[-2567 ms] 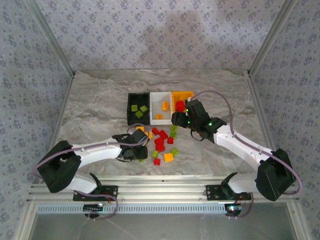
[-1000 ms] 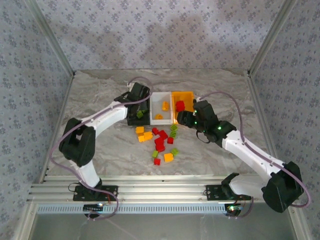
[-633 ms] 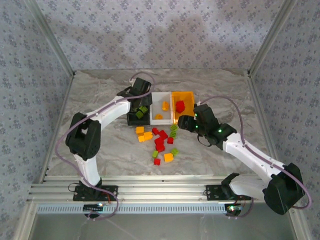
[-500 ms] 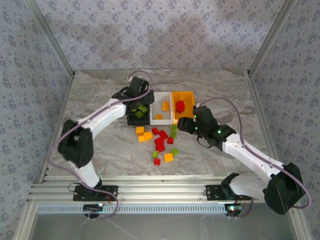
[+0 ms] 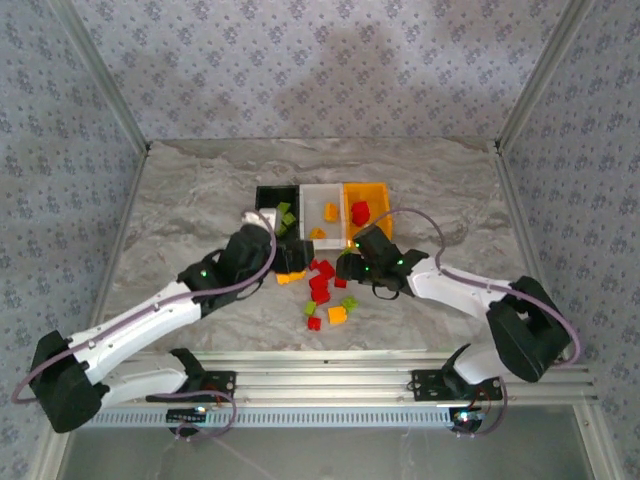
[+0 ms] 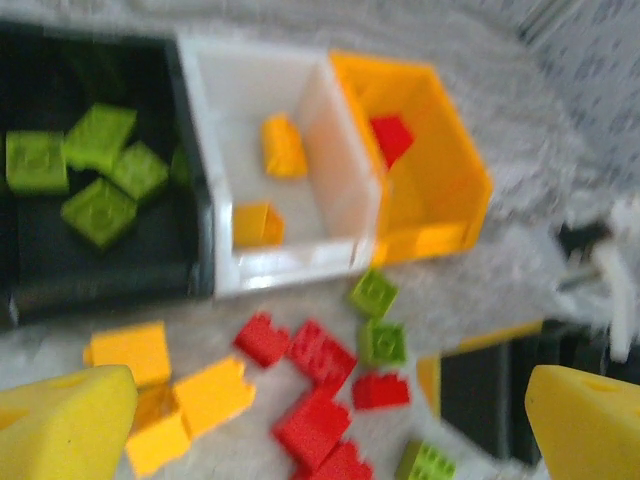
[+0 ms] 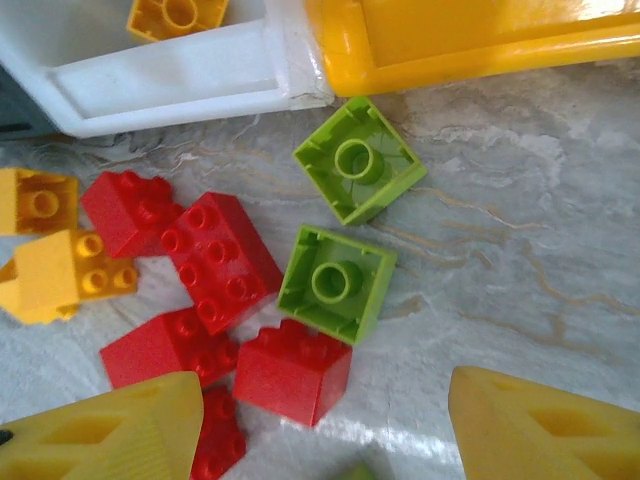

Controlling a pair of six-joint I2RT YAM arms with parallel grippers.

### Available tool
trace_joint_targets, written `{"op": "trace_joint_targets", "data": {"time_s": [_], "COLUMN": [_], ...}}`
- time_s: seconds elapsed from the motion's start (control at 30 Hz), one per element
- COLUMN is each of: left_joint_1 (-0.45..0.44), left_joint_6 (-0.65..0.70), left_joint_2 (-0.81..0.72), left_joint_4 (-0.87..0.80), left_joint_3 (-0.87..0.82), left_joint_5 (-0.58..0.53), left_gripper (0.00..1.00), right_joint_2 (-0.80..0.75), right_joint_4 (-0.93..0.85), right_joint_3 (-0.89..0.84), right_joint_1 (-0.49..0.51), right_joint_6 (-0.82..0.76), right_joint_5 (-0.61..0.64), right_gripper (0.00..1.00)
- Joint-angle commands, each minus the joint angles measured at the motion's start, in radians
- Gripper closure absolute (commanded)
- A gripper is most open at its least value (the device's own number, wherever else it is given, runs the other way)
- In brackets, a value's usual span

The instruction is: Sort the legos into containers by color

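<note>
Loose red, lime green and yellow-orange legos [image 5: 322,288] lie in a pile just in front of the three containers. The black bin [image 5: 265,196] holds green bricks [image 6: 98,170]. The white bin [image 5: 322,192] holds yellow-orange bricks [image 6: 282,147]. In the orange bin [image 5: 376,192] lies a red brick [image 6: 393,136]. My left gripper [image 5: 290,258] hovers open and empty at the pile's left, its fingers [image 6: 62,420] wide apart. My right gripper [image 5: 348,267] is open low over the pile's right side, straddling a red brick [image 7: 293,370] beside two upside-down green ones [image 7: 337,282].
The marble tabletop [image 5: 180,220] stretches left and behind the bins. Patterned walls close in the sides and back. An aluminium rail [image 5: 320,380] runs along the near edge by the arm bases.
My left gripper opened over the black bin, then pulled back toward the pile. My right gripper came down from the orange bin to the pile's right side.
</note>
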Motion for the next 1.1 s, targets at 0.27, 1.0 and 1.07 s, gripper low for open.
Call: {"op": "trace_joint_targets", "data": {"time_s": [0.27,1.0,1.07], "left_joint_1": [-0.028,-0.026,-0.026], "left_joint_6": [-0.155,-0.182,-0.190], "left_joint_2": [-0.241,-0.410,-0.420], "left_joint_4": [-0.036,-0.131,-0.148], "left_joint_3": [-0.223,-0.314,-0.324], "left_joint_5": [-0.060,-0.146,-0.160], "left_gripper": [0.00,0.00,0.00], "right_joint_2": [0.197,0.103,0.047], "right_joint_4": [-0.021,-0.151,-0.167], "right_joint_3": [0.121,0.033,0.040], "right_joint_1": [0.002,-0.033,-0.030], "right_joint_6": [0.086,0.046,0.005], "right_joint_5": [0.109,0.145,0.155], "right_gripper": [0.34,0.71,0.73]}}
